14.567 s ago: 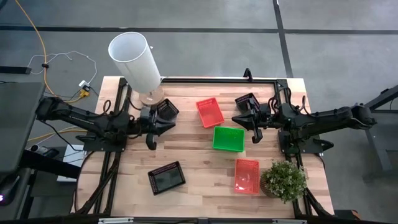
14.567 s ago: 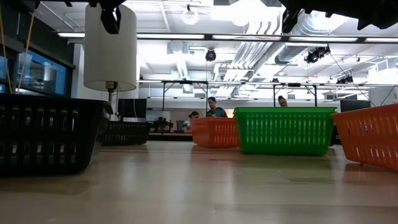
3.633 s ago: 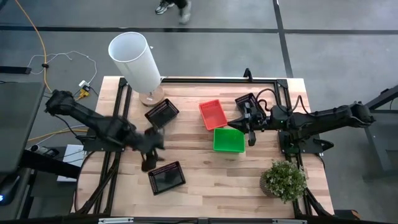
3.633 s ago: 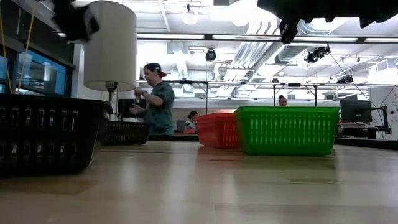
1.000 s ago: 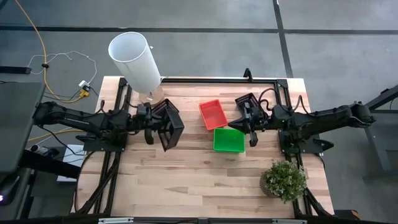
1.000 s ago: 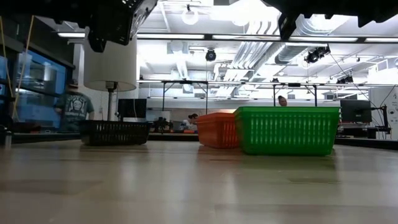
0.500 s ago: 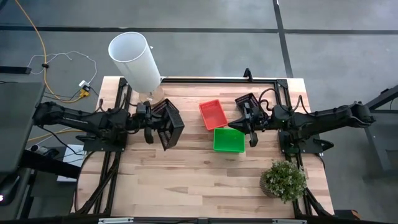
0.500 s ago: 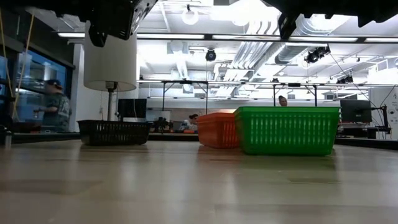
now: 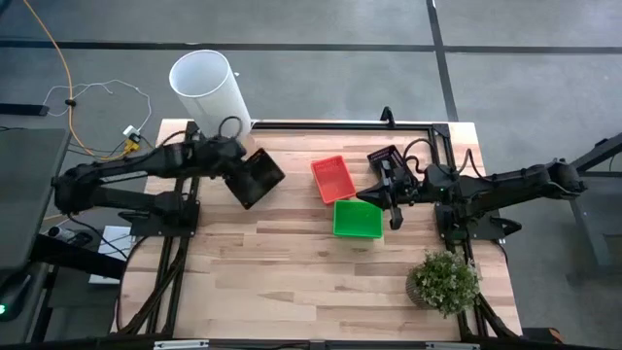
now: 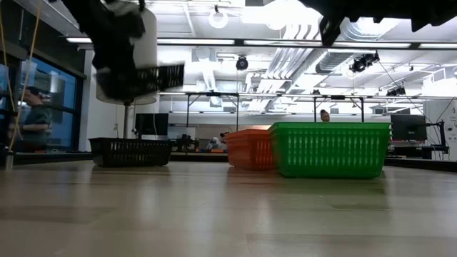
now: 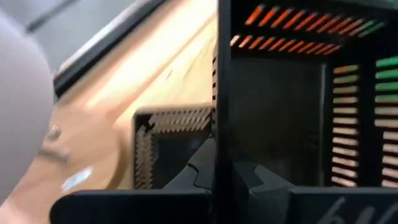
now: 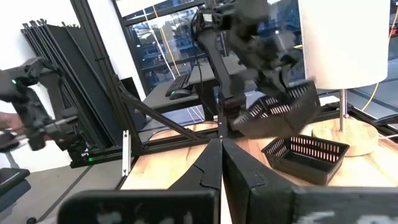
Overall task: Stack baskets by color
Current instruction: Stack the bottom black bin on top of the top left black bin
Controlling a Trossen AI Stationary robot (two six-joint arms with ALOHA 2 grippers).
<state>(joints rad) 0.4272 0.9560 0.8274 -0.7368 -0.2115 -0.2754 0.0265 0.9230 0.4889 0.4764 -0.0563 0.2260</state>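
My left gripper is shut on a black basket and holds it in the air near the table's far left. Below it another black basket rests on its base on the table; it also shows in the right wrist view. A red basket and a green basket sit mid-table, bases down. My right gripper hangs shut and level just right of them, beside a third black basket. My left gripper pinches one wall of the black basket at its rim, one finger outside and the other inside. The fingers slant down from the table's left. The basket is lifted clear and tilted, above the black basket on the table.
A tall white cylinder stands at the far left corner, close to my left arm. A potted plant sits at the near right. A person stands in the room beyond the table. The near half of the wooden top is bare.
My left gripper has swung toward the table's far edge, sunk and tipped downward, staying shut on the black basket. The basket, which hung on edge before, has turned flatter and now hovers over the black basket on the table.
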